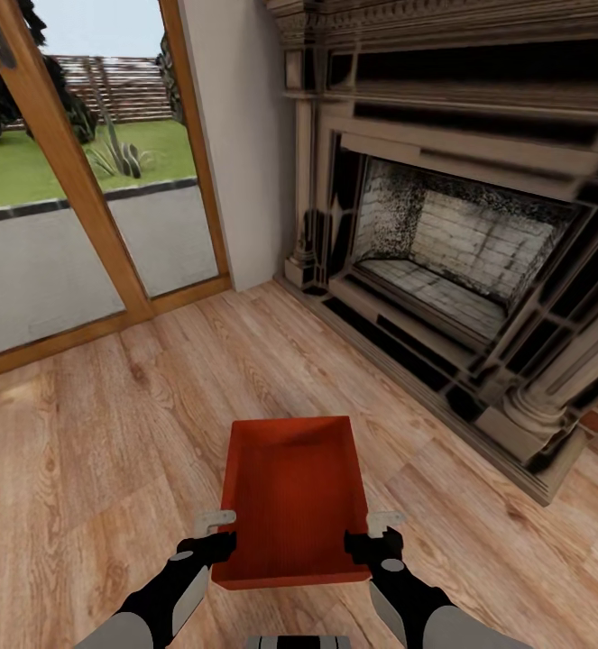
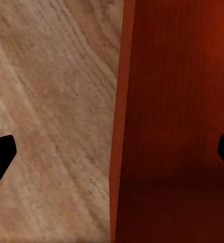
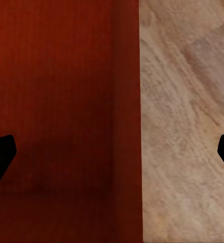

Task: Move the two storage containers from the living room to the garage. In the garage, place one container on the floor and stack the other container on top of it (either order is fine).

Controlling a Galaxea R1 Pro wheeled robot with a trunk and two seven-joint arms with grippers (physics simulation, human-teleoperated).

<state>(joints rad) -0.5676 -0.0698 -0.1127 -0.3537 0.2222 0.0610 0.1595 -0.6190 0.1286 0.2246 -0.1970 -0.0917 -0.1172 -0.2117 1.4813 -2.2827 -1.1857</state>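
Pickup step: left gripper and right gripper straddle the bin's side walls, fingers wide; next, clamp and lift.

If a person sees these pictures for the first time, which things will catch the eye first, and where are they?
First is the orange-red storage container, low in the middle of the head view over the light wood floor, with the left gripper and right gripper at its two side walls. Next is the big dark ornate fireplace at the right. At the left, a wood-framed glass door shows green lawn outside.
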